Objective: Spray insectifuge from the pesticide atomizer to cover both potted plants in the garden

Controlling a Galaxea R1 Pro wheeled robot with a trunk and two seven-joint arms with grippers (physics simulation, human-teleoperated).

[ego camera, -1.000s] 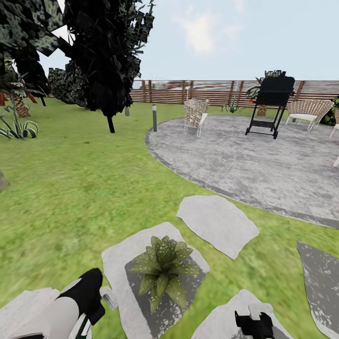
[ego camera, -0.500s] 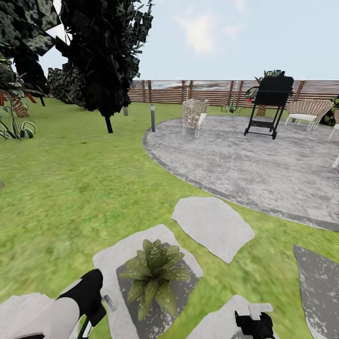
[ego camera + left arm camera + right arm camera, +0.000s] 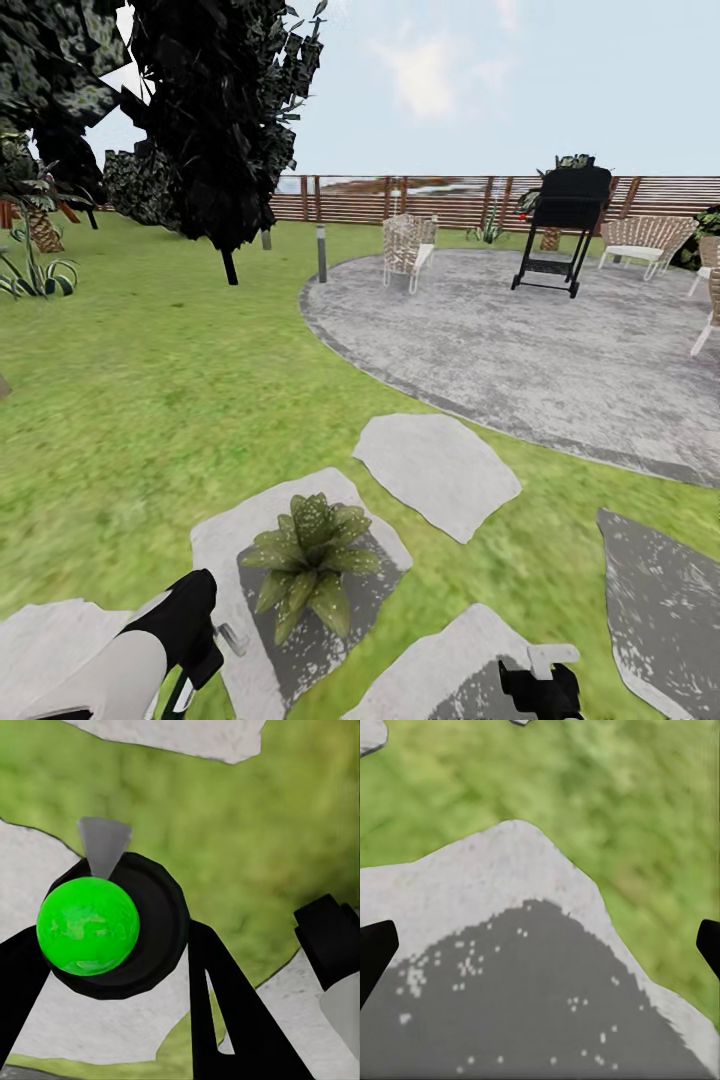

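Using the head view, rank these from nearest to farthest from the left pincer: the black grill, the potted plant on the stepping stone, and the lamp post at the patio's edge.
1. The potted plant, just ahead and to the right of the left pincer, on a stepping stone.
2. The lamp post, far ahead at the round patio's near-left edge.
3. The black grill, farther right, on the patio near the fence.

Left gripper (image 3: 112, 967): fingers cut by frame edge at 6 o'clock, tips run behind the pesticide atomizer (image 3: 101, 926); its body is hidden below the green cap and dark collar. Right gripper (image 3: 540, 945): just finger ends at 9 and 3 o'clock, rest cropped. Head view: left arm (image 3: 130, 665) cut at 7 o'clock; chair (image 3: 708, 300) clipped at 3 o'clock. Plant by fence (image 3: 488, 228) too small to identify.
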